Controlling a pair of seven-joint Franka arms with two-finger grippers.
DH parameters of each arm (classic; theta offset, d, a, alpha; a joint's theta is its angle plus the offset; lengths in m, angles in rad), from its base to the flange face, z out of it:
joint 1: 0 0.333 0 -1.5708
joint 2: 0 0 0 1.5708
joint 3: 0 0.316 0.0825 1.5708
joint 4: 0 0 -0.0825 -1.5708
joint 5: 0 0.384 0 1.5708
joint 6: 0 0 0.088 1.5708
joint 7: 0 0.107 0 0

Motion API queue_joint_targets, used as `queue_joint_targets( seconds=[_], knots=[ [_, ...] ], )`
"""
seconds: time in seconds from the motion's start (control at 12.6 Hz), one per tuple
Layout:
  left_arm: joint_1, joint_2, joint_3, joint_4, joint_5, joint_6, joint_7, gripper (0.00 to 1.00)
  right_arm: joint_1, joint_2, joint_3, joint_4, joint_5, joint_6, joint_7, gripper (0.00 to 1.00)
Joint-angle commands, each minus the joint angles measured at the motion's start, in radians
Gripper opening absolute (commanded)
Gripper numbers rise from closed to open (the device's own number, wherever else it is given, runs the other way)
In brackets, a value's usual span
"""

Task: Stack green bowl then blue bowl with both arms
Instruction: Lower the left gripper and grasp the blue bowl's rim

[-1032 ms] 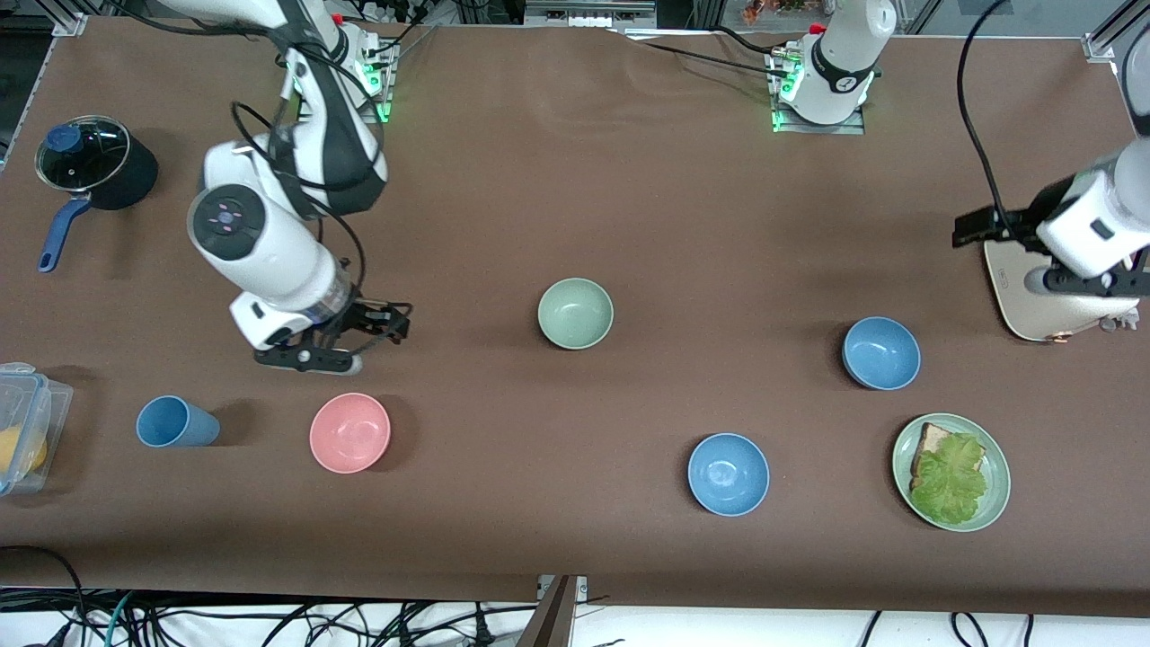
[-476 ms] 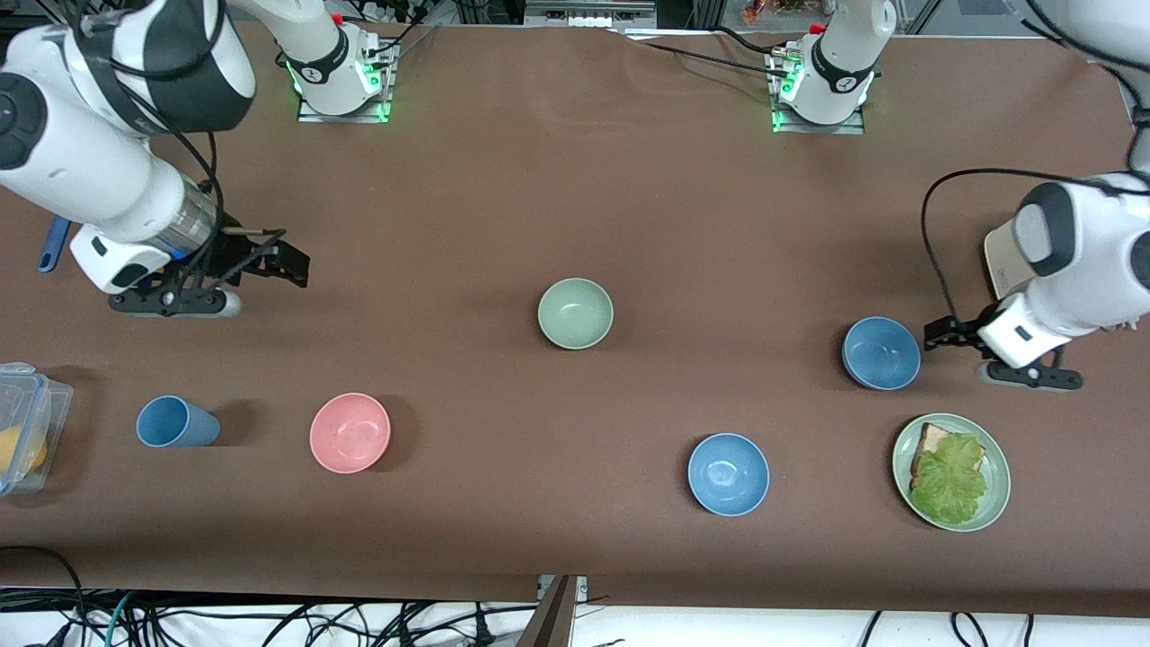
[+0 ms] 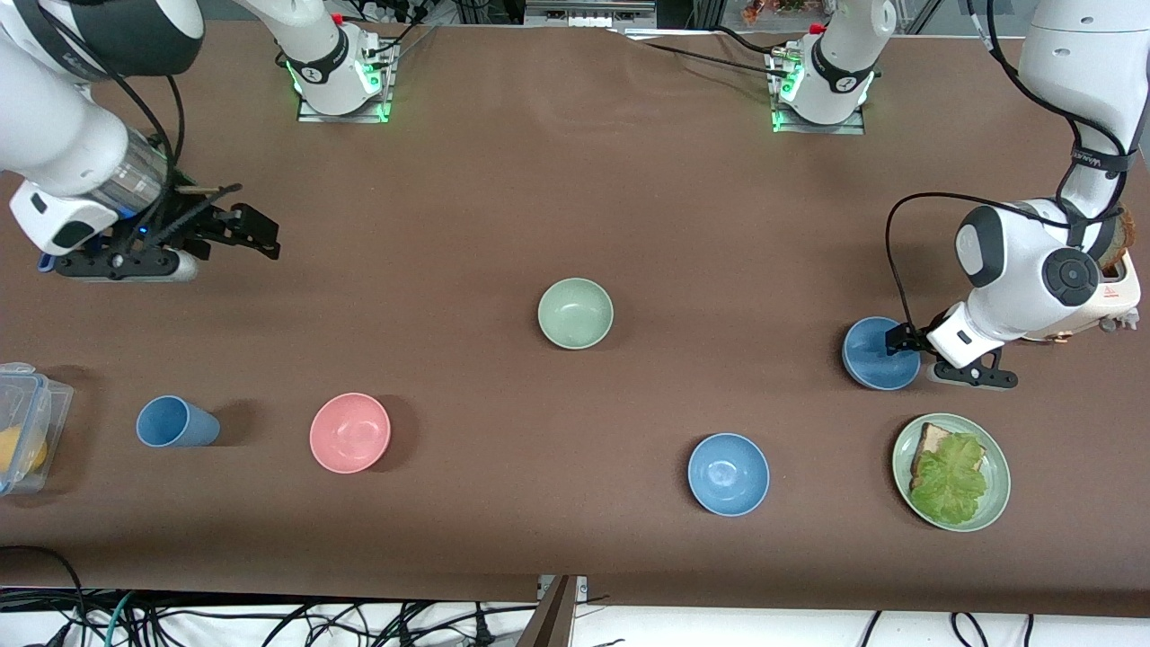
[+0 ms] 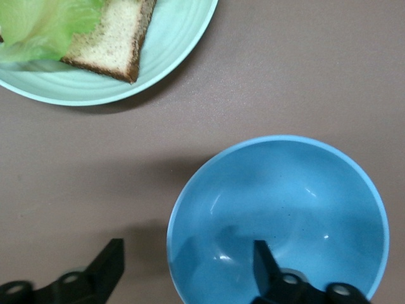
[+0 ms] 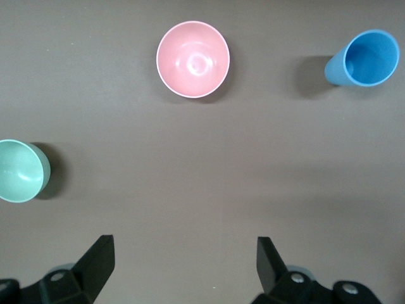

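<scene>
Closing in on the blue bowl [image 3: 879, 354] with the left tool [image 3: 906, 344]: over the last second we swung it from the beige appliance [image 3: 1114, 310] at the left arm's end of the bench [image 3: 575, 180] down to the bowl's rim. Fingers [image 4: 262, 263] spread, one inside the bowl, one outside, nothing gripped yet. Right tool [image 3: 256, 232] pulled away from the pink bowl [image 3: 349, 432] to the right arm's end, released, over bare bench near the pan handle. Green bowl [image 3: 575, 313] untouched mid-bench, second blue bowl [image 3: 728, 474] nearer the camera, beside the plate [image 3: 993, 503]. We judge the order risky: green should go first, yet we're about to grab blue.
</scene>
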Motion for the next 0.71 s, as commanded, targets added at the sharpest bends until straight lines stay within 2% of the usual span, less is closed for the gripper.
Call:
queue_joint_targets(
  seconds=[0.0,0.08,0.4,0.63],
  knots=[
    [0.001,0.024,0.001,0.02,-0.006,0.012,0.024,0.11,-0.094,-0.031,0.073,-0.02,-0.013,-0.007,-0.062,0.99],
    [0.004,0.029,0.001,0.024,-0.006,0.011,0.029,0.0,-0.094,-0.031,0.069,-0.017,-0.015,-0.009,-0.07,0.99],
    [0.001,0.021,0.001,0.04,-0.005,-0.003,0.026,0.0,-0.096,-0.016,0.058,0.064,-0.015,-0.117,-0.078,0.99],
    [-0.01,-0.023,-0.019,0.098,-0.011,-0.154,0.018,0.0,-0.094,0.012,0.058,0.129,-0.018,-0.176,-0.073,0.99]
  ],
)
